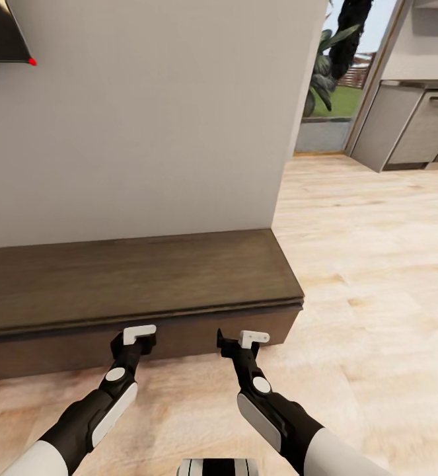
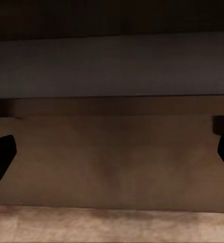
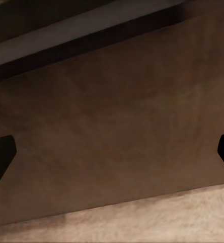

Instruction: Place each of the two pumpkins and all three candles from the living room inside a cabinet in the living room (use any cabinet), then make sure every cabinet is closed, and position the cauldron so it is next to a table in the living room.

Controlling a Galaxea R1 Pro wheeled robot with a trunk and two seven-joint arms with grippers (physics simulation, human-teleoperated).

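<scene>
Faced the long dark-brown cabinet (image 1: pixel 139 284) against the wall, drawer fronts shut, with left pincer (image 1: pixel 139 338) and right pincer (image 1: pixel 240 340) both spread open, close against its near front, just above the floor (image 1: pixel 377 264).

Head view bright and even, daylight pouring through the glass doorway (image 1: pixel 337 66) at one o'clock; both wrist views dim, brown, soft-blurred against the dark-brown wooden cabinet (image 1: pixel 139 284).

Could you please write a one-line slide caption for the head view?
Both open grippers, left and right, held low against the dark-brown cabinet front.
</scene>
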